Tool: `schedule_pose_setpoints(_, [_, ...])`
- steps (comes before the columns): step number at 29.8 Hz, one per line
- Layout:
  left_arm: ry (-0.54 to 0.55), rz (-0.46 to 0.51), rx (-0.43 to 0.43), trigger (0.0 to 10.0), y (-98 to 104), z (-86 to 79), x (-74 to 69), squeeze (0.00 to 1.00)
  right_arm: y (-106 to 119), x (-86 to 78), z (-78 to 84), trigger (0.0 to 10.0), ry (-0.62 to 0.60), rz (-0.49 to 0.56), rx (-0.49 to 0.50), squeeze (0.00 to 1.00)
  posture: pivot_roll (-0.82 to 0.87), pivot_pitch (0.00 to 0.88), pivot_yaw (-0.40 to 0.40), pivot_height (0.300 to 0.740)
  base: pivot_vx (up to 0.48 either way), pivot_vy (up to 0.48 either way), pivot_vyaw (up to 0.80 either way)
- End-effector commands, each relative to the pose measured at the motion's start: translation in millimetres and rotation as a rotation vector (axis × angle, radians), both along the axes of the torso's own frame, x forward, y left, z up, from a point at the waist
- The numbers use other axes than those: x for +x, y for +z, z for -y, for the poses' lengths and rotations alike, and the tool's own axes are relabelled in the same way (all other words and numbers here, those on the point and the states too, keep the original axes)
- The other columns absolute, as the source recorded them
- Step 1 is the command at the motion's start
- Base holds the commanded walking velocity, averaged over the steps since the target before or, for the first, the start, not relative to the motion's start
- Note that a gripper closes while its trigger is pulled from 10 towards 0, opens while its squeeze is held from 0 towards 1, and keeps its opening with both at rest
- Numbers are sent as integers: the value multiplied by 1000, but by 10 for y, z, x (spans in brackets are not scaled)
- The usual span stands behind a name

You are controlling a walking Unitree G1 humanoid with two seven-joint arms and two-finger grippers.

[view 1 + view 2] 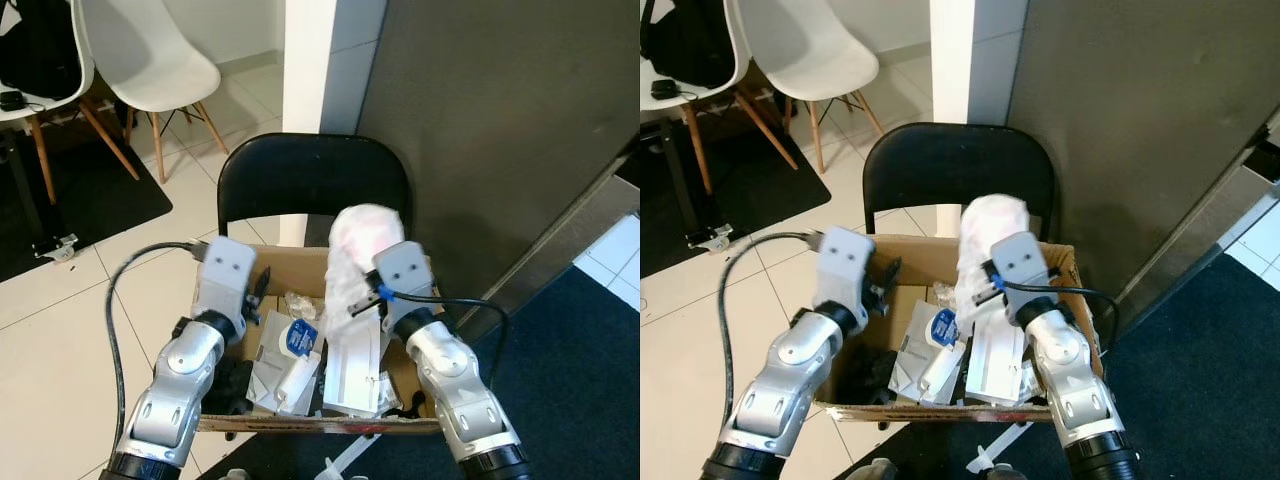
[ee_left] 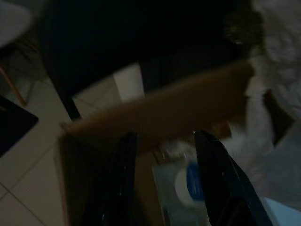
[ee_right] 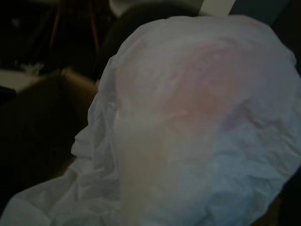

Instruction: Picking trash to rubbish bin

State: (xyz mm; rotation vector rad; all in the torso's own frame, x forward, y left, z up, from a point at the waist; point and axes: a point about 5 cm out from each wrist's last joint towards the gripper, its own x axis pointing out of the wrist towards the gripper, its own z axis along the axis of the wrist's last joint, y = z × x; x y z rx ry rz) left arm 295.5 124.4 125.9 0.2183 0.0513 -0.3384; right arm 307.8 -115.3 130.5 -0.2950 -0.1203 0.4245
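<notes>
While two white chairs (image 1: pixel 150 60) stand on the tiled floor at the upper left of the frame, a black folding chair (image 1: pixel 313 180) sits at centre with an open cardboard box (image 1: pixel 280 262) in front of it. At the lower left the left gripper (image 2: pixel 164 155) hangs over the box's left side, its two black fingers spread apart with nothing between them. Inside the box lie flat clear plastic packets (image 1: pixel 272 358), a white piece with a round blue label (image 1: pixel 300 338) and a pale ribbed sheet (image 1: pixel 355 372), with something dark in the lower left corner. Right of centre, a crumpled white plastic bag (image 1: pixel 360 240) with a pinkish tint rises above the box's far rim, at the right gripper (image 1: pixel 362 298); whether its fingers are clamped on the bag cannot be told. A dark wall panel (image 1: pixel 500 130) takes up the upper right.
</notes>
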Motion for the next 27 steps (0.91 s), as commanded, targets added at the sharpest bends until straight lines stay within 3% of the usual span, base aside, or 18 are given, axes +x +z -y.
schedule_pose_setpoints(1, [-13,-41,26,10000,-78,-11,-25,0,-89,0,-28,10000,25,-33,-22,0,-3,180,-39,740,0,0,0])
schedule_pose_setpoints(8, [-78,-85,13,10000,-123,95,-94,0,-359,171,-200,10000,41,-122,-96,0,10,176,-61,740,0,0,0])
schedule_pose_setpoints(16, [-86,-94,6,10000,-140,134,-149,0,-357,260,-282,10000,45,-137,-84,0,18,171,-73,740,0,0,0])
schedule_pose_setpoints(21, [-96,-103,11,10000,-153,138,-171,0,-372,286,-288,10000,41,-132,-86,0,19,169,-72,740,0,0,0])
schedule_pose_setpoints(27, [-97,-104,14,10000,-144,134,-172,0,-408,372,-149,10000,-72,-150,-59,0,21,162,-71,740,0,0,0])
